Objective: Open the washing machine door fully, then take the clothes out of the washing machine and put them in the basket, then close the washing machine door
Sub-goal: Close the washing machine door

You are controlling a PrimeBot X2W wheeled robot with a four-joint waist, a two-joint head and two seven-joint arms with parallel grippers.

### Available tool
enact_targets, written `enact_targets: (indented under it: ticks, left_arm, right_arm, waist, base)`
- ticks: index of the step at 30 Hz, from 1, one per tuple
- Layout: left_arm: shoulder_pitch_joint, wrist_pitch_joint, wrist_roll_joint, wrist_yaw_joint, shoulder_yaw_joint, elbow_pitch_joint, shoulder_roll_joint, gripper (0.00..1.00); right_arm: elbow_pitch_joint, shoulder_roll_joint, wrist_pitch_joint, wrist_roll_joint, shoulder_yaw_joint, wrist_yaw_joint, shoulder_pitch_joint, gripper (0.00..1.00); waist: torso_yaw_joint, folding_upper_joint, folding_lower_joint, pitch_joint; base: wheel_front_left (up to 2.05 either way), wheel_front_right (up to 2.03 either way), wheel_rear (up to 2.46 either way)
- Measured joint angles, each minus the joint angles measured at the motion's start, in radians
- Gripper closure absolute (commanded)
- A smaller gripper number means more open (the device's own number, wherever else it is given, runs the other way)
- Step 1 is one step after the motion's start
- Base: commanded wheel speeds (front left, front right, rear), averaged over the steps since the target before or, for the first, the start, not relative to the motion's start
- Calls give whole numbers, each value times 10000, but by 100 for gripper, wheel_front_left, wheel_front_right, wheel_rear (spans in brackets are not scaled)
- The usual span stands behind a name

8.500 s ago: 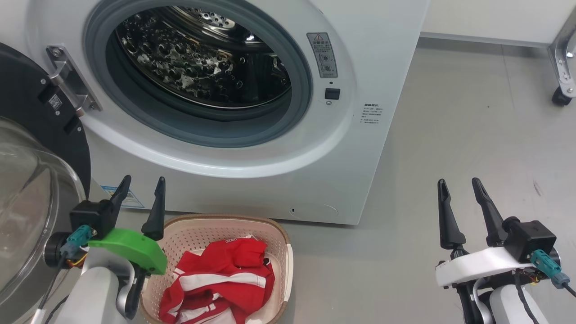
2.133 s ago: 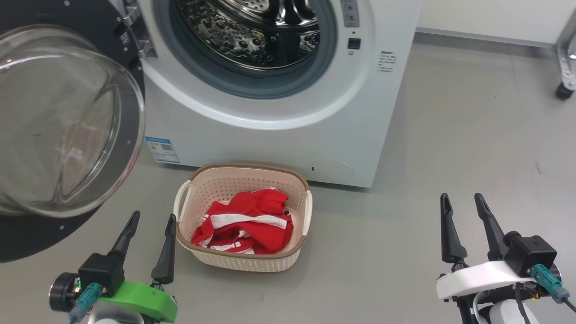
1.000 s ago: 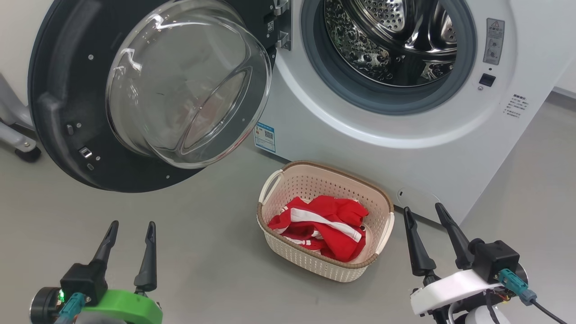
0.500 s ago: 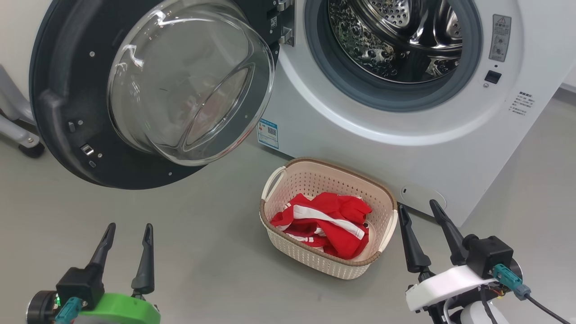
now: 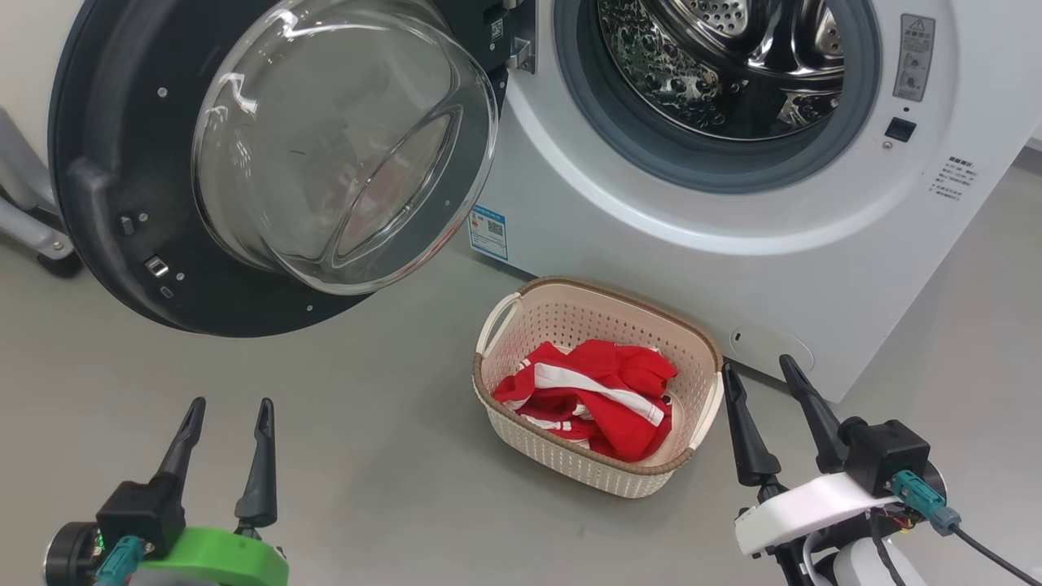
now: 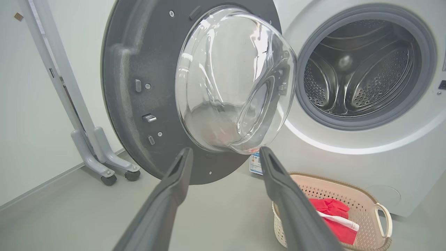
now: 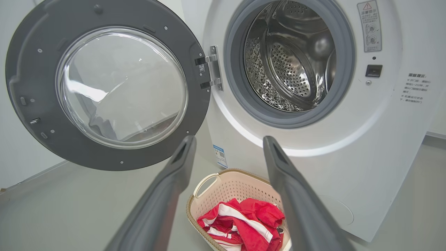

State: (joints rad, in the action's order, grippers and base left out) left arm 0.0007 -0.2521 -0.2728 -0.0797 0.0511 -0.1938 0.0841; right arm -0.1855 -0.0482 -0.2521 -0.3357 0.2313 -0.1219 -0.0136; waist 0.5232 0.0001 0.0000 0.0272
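The white washing machine (image 5: 733,268) (image 7: 383,146) stands at the upper right, its steel drum (image 5: 716,57) (image 6: 359,76) bare inside. The washing machine door (image 5: 114,179) (image 6: 139,69) (image 7: 41,45) hangs wide open to the left, glass bowl facing me. On the floor before the washer sits the cream basket (image 5: 619,480) (image 7: 226,188) (image 6: 362,212) holding the red and white clothes (image 5: 598,395) (image 7: 244,223) (image 6: 332,216). My left gripper (image 5: 228,404) (image 6: 224,153) is open, low at the left, below the door. My right gripper (image 5: 757,366) (image 7: 228,141) is open, just right of the basket.
A grey wheeled frame leg (image 5: 37,236) (image 6: 90,146) stands left of the door against the pale wall. Grey floor (image 5: 366,456) stretches between my left gripper and the basket. A blue label (image 5: 488,232) marks the washer's lower front.
The view has kept shifting a little; door, washer and basket sit slightly higher. Both grippers stay open, in much the same spots.
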Motion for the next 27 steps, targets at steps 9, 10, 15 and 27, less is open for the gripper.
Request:
enact_targets:
  ticks: [9,10,15,27]
  left_arm:
    - [0,0,-12,2,-65,46,-35,0]
    - [0,0,-12,10,-79,46,-35,0]
    - [0,0,-12,10,-115,59,-44,0]
    - [1,0,-12,10,-121,79,-58,0]
  right_arm:
    - [-63,-13,0,0,2,0,-105,0]
    - [-79,-13,0,0,4,0,-129,0]
    - [-115,-13,0,0,13,0,-205,0]
    - [-167,-52,0,-90,12,0,-216,0]
  waist:
    - [24,0,0,77]
    - [27,0,0,82]
    - [33,0,0,94]
    - [29,0,0,102]
  base:
    - [0,0,0]
    - [0,0,0]
    - [0,0,0]
    - [0,0,0]
